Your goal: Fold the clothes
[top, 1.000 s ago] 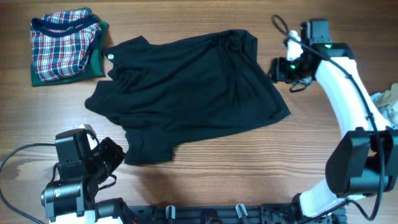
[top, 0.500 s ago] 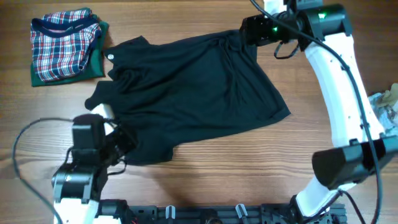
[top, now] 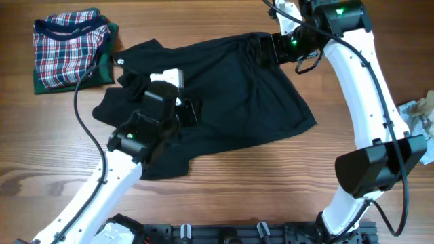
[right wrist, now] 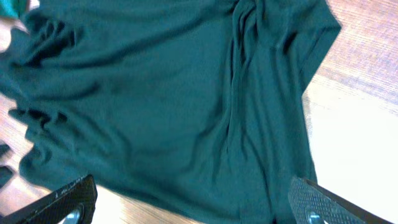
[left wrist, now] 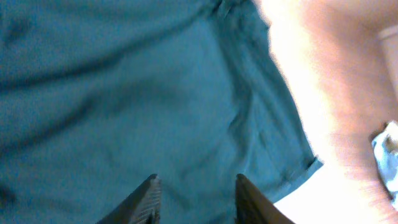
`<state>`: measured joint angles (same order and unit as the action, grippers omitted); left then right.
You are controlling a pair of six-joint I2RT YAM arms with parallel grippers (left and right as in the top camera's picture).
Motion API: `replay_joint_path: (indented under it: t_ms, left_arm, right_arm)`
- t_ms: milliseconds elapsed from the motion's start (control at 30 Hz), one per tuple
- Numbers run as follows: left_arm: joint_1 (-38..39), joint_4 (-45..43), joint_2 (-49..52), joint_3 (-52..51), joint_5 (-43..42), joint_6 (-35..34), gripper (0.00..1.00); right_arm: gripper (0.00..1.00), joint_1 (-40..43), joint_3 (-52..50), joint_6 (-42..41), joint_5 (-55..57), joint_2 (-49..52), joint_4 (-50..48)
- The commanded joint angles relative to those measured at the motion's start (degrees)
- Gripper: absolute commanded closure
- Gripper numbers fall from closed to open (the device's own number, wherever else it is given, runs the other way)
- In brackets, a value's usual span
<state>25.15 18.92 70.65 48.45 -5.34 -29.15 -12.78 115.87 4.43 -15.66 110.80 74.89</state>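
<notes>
The clothes are a black shirt (top: 230, 95), spread crumpled across the middle of the table with a small white logo (top: 121, 62) at its far left corner. My left gripper (top: 192, 110) hovers over the shirt's left-middle part. In the left wrist view that gripper (left wrist: 196, 182) is open, with only fabric (left wrist: 155, 93) beneath the gap. My right gripper (top: 268, 49) is at the shirt's far right corner. In the right wrist view its gripper (right wrist: 193, 202) stands wide open above the shirt (right wrist: 174, 93), holding nothing.
A folded red, white and blue plaid garment (top: 70, 54) lies at the far left corner on something green. A small pale cloth (top: 422, 118) sits at the right table edge, also seen in the left wrist view as the pale cloth (left wrist: 387, 155). Bare wood (top: 271, 183) runs along the front.
My left arm has swung from the front left edge up over the shirt and its jaws have parted. The right arm has moved from the right side to the far right corner, opening wider.
</notes>
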Motion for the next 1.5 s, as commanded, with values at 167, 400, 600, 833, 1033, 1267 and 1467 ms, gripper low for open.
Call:
replay_joint_path:
  t_ms: [167, 400, 600, 833, 1033, 1267, 1467]
  left_arm:
    - [0.2, 7.3, 1.0, 13.8, -0.2, 15.0, 0.32]
    - [0.1, 23.5, 10.8, 27.6, 1.8, 13.7, 0.32]
    - [0.1, 26.0, 12.6, 27.6, 10.0, 3.8, 0.34]
    - [0.1, 28.9, 12.6, 27.6, 10.0, 1.2, 0.35]
    - [0.2, 30.5, 12.6, 27.5, 10.0, 1.2, 0.36]
    - [0.2, 31.3, 17.2, 27.5, 9.9, 1.7, 0.37]
    - [0.1, 29.8, 19.4, 27.5, 10.0, 1.7, 0.37]
  right_arm:
    - [0.01, -1.3, 10.2, 1.4, 0.6, 0.4, 4.4]
    - [0.01, -1.3, 12.2, 0.7, 5.0, 1.8, -3.5]
    - [0.01, -1.3, 12.1, -5.7, 6.7, 12.9, -12.8]
    - [0.34, -1.1, 12.0, -21.7, 6.6, 23.2, -21.4]
    - [0.33, 0.0, 12.0, -20.9, 4.7, 28.8, -24.0]
    - [0.33, 2.9, 12.0, -19.4, 4.7, 31.9, -26.6]
    - [0.36, 2.9, 12.0, -19.6, 3.5, 34.5, -27.9]
